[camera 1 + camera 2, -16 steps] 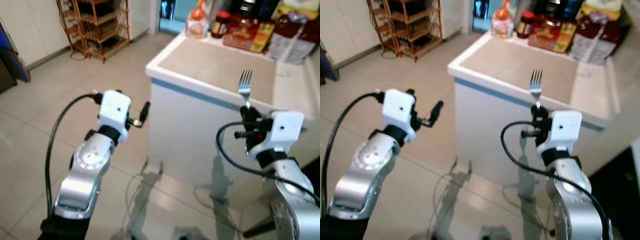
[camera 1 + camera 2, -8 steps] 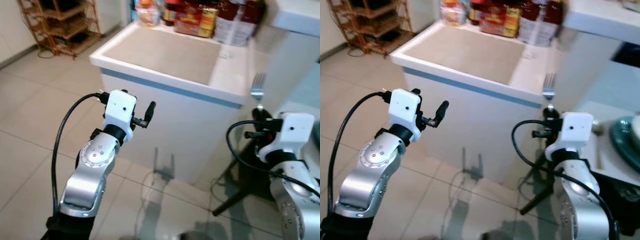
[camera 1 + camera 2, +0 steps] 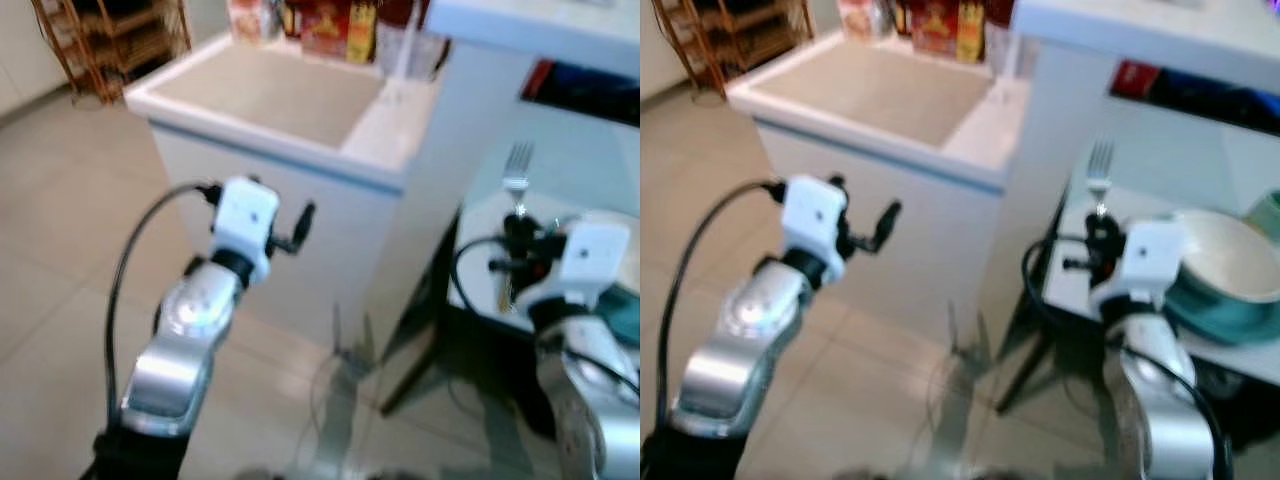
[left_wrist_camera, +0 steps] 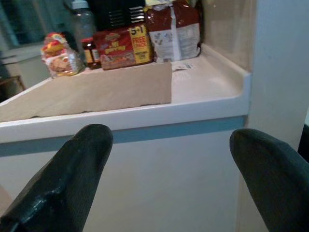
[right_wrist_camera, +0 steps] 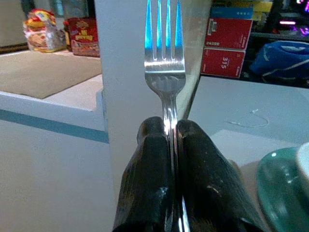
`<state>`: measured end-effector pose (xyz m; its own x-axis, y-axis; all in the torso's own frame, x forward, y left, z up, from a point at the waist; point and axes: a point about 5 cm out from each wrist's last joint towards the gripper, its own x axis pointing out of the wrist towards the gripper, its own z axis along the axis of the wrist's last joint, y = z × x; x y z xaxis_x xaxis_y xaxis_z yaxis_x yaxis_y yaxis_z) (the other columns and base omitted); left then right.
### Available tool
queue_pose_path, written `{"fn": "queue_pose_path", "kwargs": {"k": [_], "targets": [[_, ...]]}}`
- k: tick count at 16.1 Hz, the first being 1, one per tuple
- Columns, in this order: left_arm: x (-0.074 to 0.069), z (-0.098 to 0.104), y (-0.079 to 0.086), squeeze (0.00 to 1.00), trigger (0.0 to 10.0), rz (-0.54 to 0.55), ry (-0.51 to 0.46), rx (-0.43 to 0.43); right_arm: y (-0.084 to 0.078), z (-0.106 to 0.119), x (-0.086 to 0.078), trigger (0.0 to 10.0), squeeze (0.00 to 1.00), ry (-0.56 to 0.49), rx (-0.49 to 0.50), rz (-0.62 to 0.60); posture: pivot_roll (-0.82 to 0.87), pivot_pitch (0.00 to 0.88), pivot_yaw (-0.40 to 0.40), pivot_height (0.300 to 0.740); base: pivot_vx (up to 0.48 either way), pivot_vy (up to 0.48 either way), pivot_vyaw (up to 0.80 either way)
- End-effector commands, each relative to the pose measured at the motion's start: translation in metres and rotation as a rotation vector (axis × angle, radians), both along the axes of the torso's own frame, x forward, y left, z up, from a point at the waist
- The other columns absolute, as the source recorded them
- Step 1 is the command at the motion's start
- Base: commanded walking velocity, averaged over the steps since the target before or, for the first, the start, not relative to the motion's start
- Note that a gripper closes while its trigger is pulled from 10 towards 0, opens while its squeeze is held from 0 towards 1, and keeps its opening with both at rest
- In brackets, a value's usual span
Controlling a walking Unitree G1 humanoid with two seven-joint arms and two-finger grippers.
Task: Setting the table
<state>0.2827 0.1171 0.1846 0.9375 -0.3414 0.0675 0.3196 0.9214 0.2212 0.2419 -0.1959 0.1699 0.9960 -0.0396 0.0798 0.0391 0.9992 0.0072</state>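
My view has swung right, and the teal plate (image 3: 1225,290) on the white table (image 3: 1080,285) comes in. My right gripper (image 5: 166,145) stays clamped on the fork (image 5: 164,63), tines up; left gripper (image 4: 169,179) spread, empty. Placing looks close.

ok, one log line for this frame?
right gripper: shut on fork, tines up | left gripper: open, empty | teal plate: on table

My closed fingers (image 5: 193,159) hold the fork's (image 5: 164,63) handle, and the teal plate (image 5: 280,183) is cut off at right.
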Motion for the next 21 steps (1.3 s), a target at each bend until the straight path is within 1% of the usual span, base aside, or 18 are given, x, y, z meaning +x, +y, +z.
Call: {"fn": "queue_pose_path", "kwargs": {"k": [1, 5, 9, 10, 11, 14, 16, 18, 19, 21], "targets": [[0.000, 0.003, -0.006, 0.00, 10.0, -0.020, -0.010, 0.001, -0.003, 0.005, -0.004, 10.0, 0.00, -0.032, -0.003, -0.011, 0.04, 0.057, -0.015, 0.740, 0.000, -0.480, 0.00], [0.000, 0.003, -0.005, 0.00, 10.0, -0.023, -0.014, 0.005, -0.001, 0.003, -0.006, 10.0, 0.00, -0.021, 0.012, -0.018, 0.04, 0.053, -0.008, 0.740, 0.000, -0.480, 0.00], [0.001, 0.004, -0.004, 0.00, 10.0, -0.023, -0.016, 0.015, -0.005, 0.002, -0.006, 10.0, 0.00, -0.009, 0.025, -0.054, 0.04, 0.054, -0.005, 0.740, 0.000, -0.480, 0.00], [0.002, 0.004, -0.004, 0.00, 10.0, -0.015, -0.016, 0.013, -0.005, 0.000, -0.005, 10.0, 0.00, 0.008, 0.044, -0.057, 0.04, 0.054, -0.005, 0.740, 0.000, 0.000, 0.00], [0.003, 0.003, -0.002, 0.00, 10.0, 0.000, 0.000, -0.006, -0.004, -0.001, -0.005, 10.0, 0.00, 0.019, 0.052, -0.054, 0.04, 0.054, -0.005, 0.740, 0.000, 0.000, 0.00], [0.005, 0.008, 0.003, 0.00, 10.0, 0.000, -0.013, -0.023, -0.003, -0.004, -0.005, 10.0, 0.00, 0.044, 0.080, -0.053, 0.04, 0.058, -0.005, 0.740, 0.000, 0.000, 0.00], [0.003, 0.010, 0.002, 0.00, 10.0, -0.013, -0.036, -0.002, -0.004, -0.007, -0.005, 10.0, 0.00, 0.070, 0.079, -0.062, 0.04, 0.063, -0.005, 0.740, 0.000, 0.000, -0.55], [0.002, 0.010, 0.001, 0.00, 10.0, -0.027, -0.037, -0.011, -0.003, -0.009, -0.005, 10.0, 0.00, 0.093, 0.083, -0.057, 0.04, 0.068, -0.005, 0.740, 0.270, 0.000, -0.75], [0.001, 0.011, 0.001, 0.00, 10.0, -0.030, -0.038, -0.011, -0.002, -0.011, -0.005, 10.0, 0.00, 0.108, 0.080, -0.046, 0.04, 0.069, -0.005, 0.740, 0.319, 0.000, -0.76], [0.000, 0.011, 0.001, 0.00, 10.0, -0.036, -0.037, -0.014, 0.006, -0.013, -0.003, 10.0, 0.00, 0.130, 0.074, 0.029, 0.04, 0.079, -0.009, 0.740, 0.339, 0.000, -0.24]]}}
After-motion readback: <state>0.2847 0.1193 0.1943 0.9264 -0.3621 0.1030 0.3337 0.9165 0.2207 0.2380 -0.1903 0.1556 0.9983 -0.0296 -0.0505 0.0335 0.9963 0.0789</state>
